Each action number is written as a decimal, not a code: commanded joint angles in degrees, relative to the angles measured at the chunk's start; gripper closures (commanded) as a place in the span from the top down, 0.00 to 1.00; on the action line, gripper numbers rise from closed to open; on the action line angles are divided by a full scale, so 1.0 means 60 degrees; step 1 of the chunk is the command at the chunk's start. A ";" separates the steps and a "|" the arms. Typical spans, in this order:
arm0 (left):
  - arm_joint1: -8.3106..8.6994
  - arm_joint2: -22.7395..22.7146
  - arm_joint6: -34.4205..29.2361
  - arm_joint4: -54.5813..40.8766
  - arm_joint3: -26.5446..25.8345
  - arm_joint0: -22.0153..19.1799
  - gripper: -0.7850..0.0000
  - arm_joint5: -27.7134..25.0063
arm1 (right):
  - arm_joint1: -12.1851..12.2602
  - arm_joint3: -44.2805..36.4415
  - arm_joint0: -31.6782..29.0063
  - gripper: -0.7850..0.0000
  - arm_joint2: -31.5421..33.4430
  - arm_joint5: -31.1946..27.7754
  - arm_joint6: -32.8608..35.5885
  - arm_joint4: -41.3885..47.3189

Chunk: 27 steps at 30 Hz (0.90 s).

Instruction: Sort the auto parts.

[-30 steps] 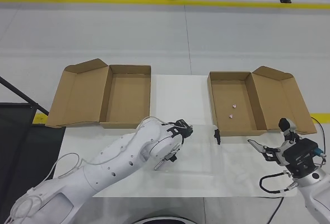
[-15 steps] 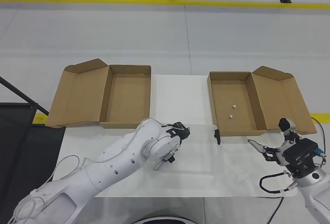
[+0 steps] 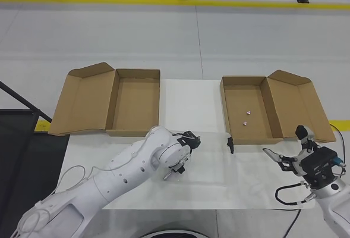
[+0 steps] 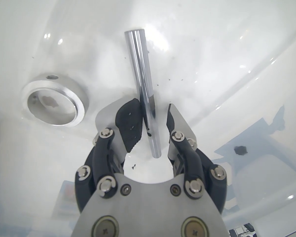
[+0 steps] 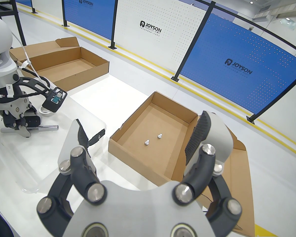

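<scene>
**Rod straddled, not clamped**

Seen from above, the left arm largely covers the chrome rod (image 4: 143, 82) and the metal ring (image 4: 54, 99) just beside it on the bench (image 3: 204, 178). The left pincer (image 4: 151, 104) straddles the rod, one pad touching and the other apart. A small black part (image 3: 230, 143) lies at the near corner of the right box (image 3: 246, 98). The right pincer (image 5: 141, 119) gapes wide, holding nothing.

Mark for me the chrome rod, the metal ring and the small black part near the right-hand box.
chrome rod (image 4: 141, 75), left wrist view, mid-shaft.
metal ring (image 4: 82, 102), left wrist view, on its rim.
small black part (image 3: 230, 144), top view, its middle.
</scene>
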 commanded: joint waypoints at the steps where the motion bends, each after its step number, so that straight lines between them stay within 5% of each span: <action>1: -0.0018 -0.0009 -0.0023 0.0012 0.0026 0.0003 0.44 0.0008 | 0.0000 0.0000 -0.0003 1.00 0.0001 0.0000 -0.0004 0.0000; 8: -0.0049 -0.0069 -0.0059 0.0121 -0.0032 0.0056 0.28 0.0075 | 0.0000 0.0000 -0.0003 1.00 0.0001 0.0000 -0.0004 0.0000; 14: -0.0070 -0.0115 -0.0148 0.0254 -0.0063 0.0102 0.00 0.0117 | 0.0000 0.0000 -0.0003 1.00 0.0001 0.0000 -0.0004 0.0000; 21: -0.0054 -0.0307 -0.0174 0.0458 -0.0406 0.0148 0.00 0.0201 | 0.0000 0.0000 -0.0003 1.00 0.0001 0.0000 -0.0004 0.0000; 27: 0.0197 -0.1270 0.0158 0.0155 -0.1430 0.0538 0.00 -0.0072 | 0.0000 0.0000 -0.0003 1.00 0.0001 0.0000 -0.0004 0.0000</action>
